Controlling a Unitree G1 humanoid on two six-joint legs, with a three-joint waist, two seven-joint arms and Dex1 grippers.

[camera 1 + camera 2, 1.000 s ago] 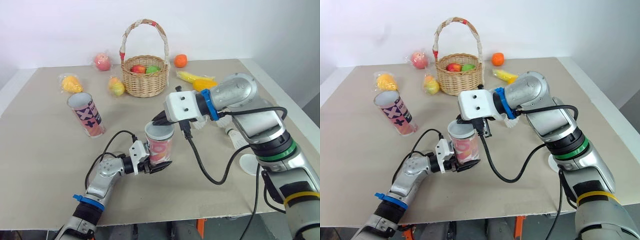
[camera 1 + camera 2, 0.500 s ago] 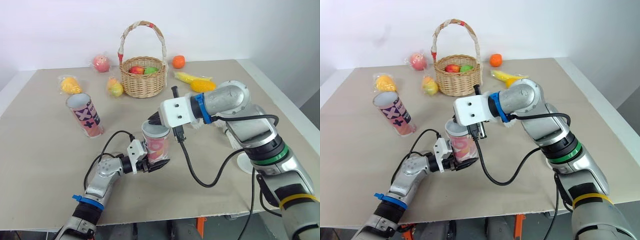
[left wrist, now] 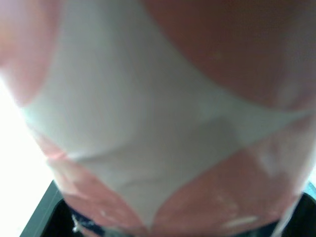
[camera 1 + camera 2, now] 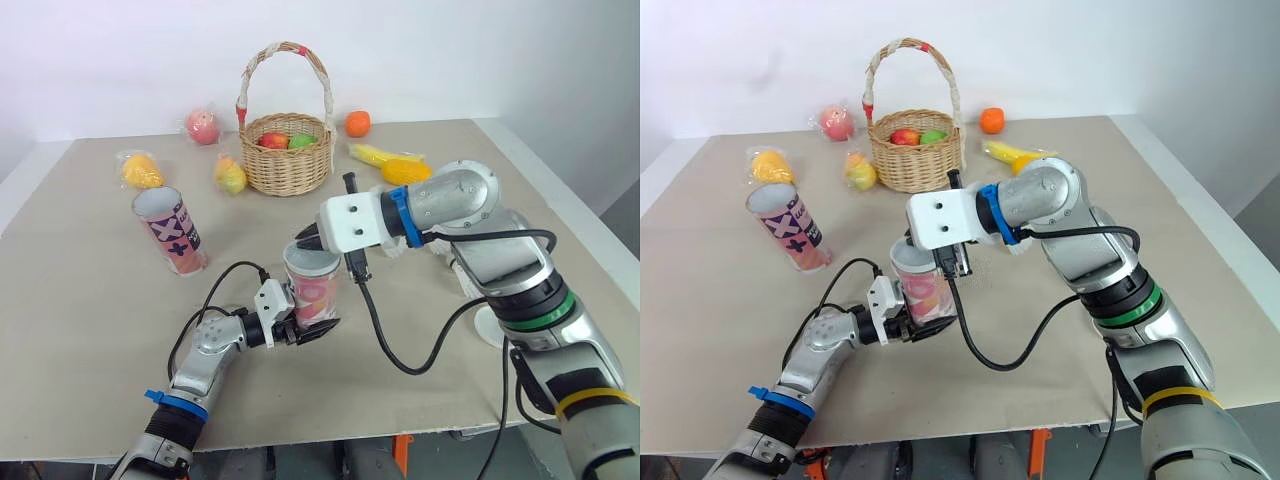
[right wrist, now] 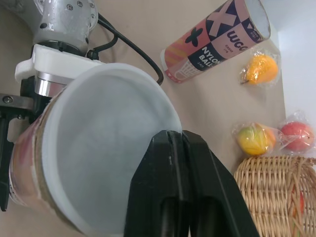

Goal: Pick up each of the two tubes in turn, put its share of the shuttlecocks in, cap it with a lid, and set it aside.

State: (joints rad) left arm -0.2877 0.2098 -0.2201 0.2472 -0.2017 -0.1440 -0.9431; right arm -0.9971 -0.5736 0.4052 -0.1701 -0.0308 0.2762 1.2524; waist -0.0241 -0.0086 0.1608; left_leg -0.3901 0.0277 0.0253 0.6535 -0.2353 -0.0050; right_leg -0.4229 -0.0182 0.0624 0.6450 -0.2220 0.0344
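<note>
Fingers together, the right gripper [image 5: 175,140] is holding still at the mouth of the tube [image 4: 318,292] the left gripper [image 4: 300,332] clamps upright at the middle of the bench [image 4: 90,320], and no lid can be made out.

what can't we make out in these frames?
- Tube contents: the right wrist view shows a pale white mouth; seated lid or bare inside, unclear, no shuttlecock count.
- Tube print: blurred in the left wrist view, too close in the left claw.
- Right claw contact with the mouth: its white wrist block mostly hides the tips in the eye views.
- White disc by the right forearm: partly covered by the arm.
</note>
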